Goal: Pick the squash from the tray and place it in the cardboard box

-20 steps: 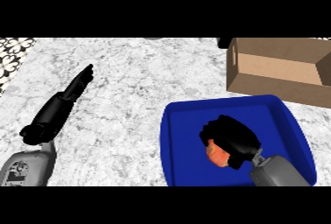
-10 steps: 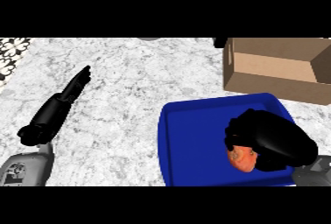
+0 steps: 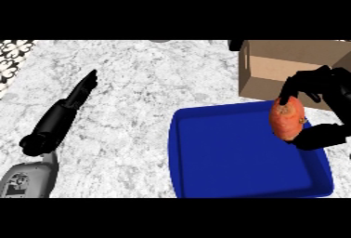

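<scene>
Squash in hand over the blue tray's right edge, just below the cardboard box.
The right hand curls fingers and thumb round the upright squash at mid-right, probably to clear the box wall. The left hand rests straight-fingered at left, out of the way.

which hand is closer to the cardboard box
Right. The right hand holds the squash just beside the box; the left hand rests open far off at the view's left.
</scene>
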`<control>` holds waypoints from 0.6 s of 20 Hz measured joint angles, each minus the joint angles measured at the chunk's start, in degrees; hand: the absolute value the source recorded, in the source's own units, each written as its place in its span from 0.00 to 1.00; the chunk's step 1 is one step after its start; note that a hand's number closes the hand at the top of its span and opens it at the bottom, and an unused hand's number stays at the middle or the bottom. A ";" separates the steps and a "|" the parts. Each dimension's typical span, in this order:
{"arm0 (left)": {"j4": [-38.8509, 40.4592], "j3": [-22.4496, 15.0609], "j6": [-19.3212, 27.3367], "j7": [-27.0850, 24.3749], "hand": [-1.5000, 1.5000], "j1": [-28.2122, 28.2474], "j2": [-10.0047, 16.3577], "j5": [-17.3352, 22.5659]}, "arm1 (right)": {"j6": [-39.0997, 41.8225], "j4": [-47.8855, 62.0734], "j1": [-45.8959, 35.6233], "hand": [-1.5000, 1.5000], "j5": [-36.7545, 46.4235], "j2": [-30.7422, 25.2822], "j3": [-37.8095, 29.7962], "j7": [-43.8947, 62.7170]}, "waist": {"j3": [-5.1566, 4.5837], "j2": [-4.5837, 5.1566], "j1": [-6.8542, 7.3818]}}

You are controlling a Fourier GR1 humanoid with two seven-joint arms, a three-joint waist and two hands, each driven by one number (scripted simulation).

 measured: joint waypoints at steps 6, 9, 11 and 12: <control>1.32 0.00 -0.03 0.13 0.50 -1.75 -0.15 -0.33 | 0.29 14.04 -12.41 1.00 -1.35 -0.74 -6.08 5.56 | 0.01 0.20 0.79; 1.24 0.16 -1.05 0.37 0.50 -1.89 0.22 0.28 | -1.35 23.40 -17.37 1.00 0.69 -3.04 -7.47 2.88 | 0.03 0.32 1.12; 1.82 0.18 -1.04 0.03 0.50 -2.20 0.13 0.21 | -2.41 29.57 -20.11 1.00 3.18 -5.33 -7.35 0.34 | 0.06 0.47 1.42; 1.97 -0.12 -0.86 -0.07 0.50 -2.39 -0.20 -0.01 | -2.77 32.95 -21.84 1.00 4.45 -6.27 -6.99 -0.81 | 0.05 0.59 1.72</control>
